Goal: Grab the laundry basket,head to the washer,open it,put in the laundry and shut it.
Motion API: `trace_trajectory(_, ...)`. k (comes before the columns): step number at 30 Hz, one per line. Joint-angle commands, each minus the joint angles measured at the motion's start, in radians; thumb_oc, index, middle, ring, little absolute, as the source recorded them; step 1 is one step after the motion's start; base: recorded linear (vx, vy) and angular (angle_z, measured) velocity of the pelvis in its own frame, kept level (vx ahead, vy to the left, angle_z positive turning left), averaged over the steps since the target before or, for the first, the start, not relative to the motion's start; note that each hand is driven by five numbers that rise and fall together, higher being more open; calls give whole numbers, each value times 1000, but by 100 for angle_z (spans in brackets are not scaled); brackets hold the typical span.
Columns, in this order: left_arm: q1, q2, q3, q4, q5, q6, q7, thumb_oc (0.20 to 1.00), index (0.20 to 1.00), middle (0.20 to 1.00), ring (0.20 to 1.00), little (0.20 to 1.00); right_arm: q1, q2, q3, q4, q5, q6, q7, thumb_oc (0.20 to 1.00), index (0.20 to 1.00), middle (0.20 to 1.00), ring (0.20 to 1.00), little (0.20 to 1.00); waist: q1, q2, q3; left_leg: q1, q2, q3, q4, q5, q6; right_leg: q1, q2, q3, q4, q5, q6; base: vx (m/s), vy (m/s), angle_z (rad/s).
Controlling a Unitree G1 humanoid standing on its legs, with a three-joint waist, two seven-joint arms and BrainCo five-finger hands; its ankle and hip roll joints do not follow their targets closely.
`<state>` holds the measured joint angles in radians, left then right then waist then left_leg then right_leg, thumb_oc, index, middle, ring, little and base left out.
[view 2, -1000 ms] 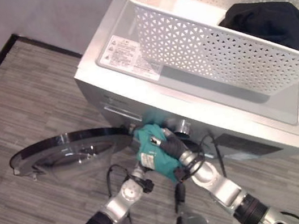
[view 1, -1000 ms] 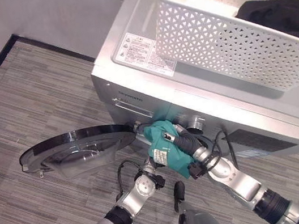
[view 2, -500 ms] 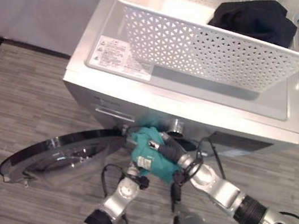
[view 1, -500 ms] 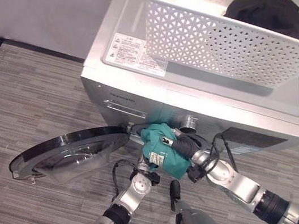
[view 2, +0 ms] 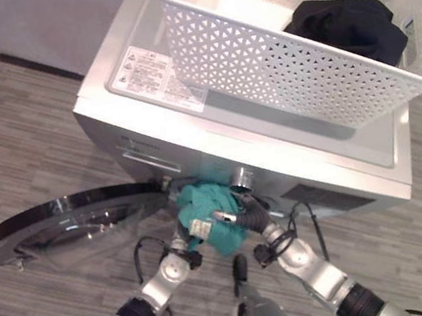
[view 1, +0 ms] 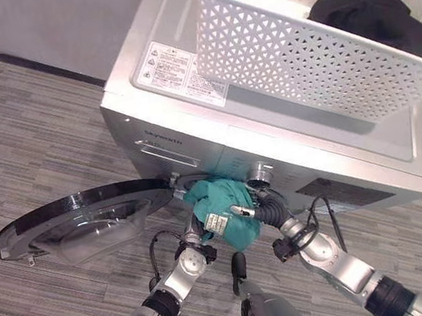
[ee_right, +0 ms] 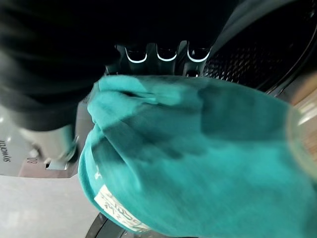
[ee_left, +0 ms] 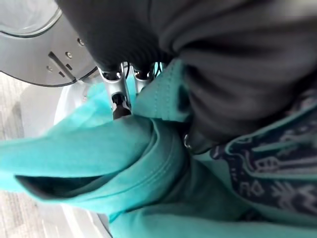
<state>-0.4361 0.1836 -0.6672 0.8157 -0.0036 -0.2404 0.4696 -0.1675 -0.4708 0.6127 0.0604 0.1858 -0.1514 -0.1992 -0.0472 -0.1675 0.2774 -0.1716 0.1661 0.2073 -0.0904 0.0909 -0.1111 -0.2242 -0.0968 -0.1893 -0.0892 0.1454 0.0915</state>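
Washer door open, laundry basket on top. Left hand clenched on teal garment at the opening, right hand letting go of it. Still left: black garment, door shutting.

floor: grey striped wood-look planks | wall: plain grey | baseboard: dark strip

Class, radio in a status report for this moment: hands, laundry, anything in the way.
Left hand clenched on the teal garment at the washer opening, right hand letting go of it. Door open. Black garment in the basket on top. Nothing blocking.
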Motion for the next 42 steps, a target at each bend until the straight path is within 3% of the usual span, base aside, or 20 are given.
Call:
trace_trajectory(1, -79, -94, 38, 49, -72, -92, 35, 200, 200, 200, 200, 200, -7, -5, -54, -16, -15, -79, -38, 1000, 1000, 1000, 1000, 1000, -8, 4, 21, -75, 22, 6, 3, 23, -5, 87, -37, -32, 7, -81, 65, 0, 0, 0)
trace_trajectory(4, -100, -103, 64, 84, -116, -107, 47, 200, 200, 200, 200, 200, 44, 18, -65, 37, 15, -111, -45, 1000, 1000, 1000, 1000, 1000, -24, -2, 31, -76, 24, 14, 3, 22, -7, 78, -36, -22, 8, -77, 67, -17, 17, -2)
trace_trajectory(6, -111, -104, 82, 107, -122, -115, 61, 200, 200, 200, 200, 200, 77, 10, -79, 68, -48, -124, -80, 1000, 1000, 1000, 1000, 1000, -41, -7, 32, -81, 27, 20, 3, 24, -7, 67, -34, -16, 8, -71, 69, -23, 31, -15)
trace_trajectory(12, -130, -81, 106, 143, -80, -139, 117, 200, 200, 200, 200, 200, 146, -103, -62, 261, -486, -98, -241, 1000, 1000, 1000, 1000, 1000, -77, -17, 44, -81, 33, 33, 3, 19, -11, 53, -27, -3, 11, -70, 79, -2, 25, -14)
trace_trajectory(14, -139, -80, 103, 152, -76, -138, 124, 200, 200, 200, 200, 200, 162, -94, -68, 337, -493, -88, -244, 1000, 1000, 1000, 1000, 1000, -82, -19, 45, -83, 32, 33, 3, 19, -12, 51, -26, -2, 12, -69, 81, -7, 6, -6)
trace_trajectory(16, -162, -86, 92, 169, -79, -127, 119, 200, 200, 200, 200, 200, 198, -45, -114, 536, -433, -57, -236, 1000, 1000, 1000, 1000, 1000, -89, -20, 51, -94, 28, 28, 3, 22, -11, 43, -30, -9, 13, -65, 84, 0, 0, 0)
trace_trajectory(21, -162, -104, 67, 160, -112, -125, 84, 200, 200, 200, 200, 200, 155, 22, -139, 721, -376, -4, -243, 1000, 1000, 1000, 1000, 1000, -81, -7, 72, -121, 16, 17, 3, 27, -7, 28, -35, -23, 14, -63, 83, -5, -6, 0)
trace_trajectory(26, -156, -115, 94, 145, -236, -151, 36, 200, 200, 200, 200, 200, 47, 71, -92, 716, -333, 6, -255, 1000, 1000, 1000, 1000, 1000, -60, -9, 124, -182, 11, 10, 3, 45, 2, -42, -29, -19, 47, -66, 73, -74, -33, 0)
trace_trajectory(33, -172, -116, 135, 145, -297, -167, 41, 200, 200, 200, 200, 200, -42, 103, -71, 656, -301, -11, -293, 1000, 1000, 1000, 1000, 1000, -53, -14, 163, -303, 18, -13, 52, 52, 4, -148, -26, -30, 95, -78, 58, -86, -72, 5)
trace_trajectory(42, -162, -114, 128, 116, -331, -178, 28, 200, 200, 200, 200, 200, -115, 128, -28, 735, -298, -12, -309, 1000, 1000, 1000, 1000, 1000, -37, -5, 151, -499, 27, -118, 248, -33, 0, -316, -3, -34, 228, -139, 33, -58, -75, 15)
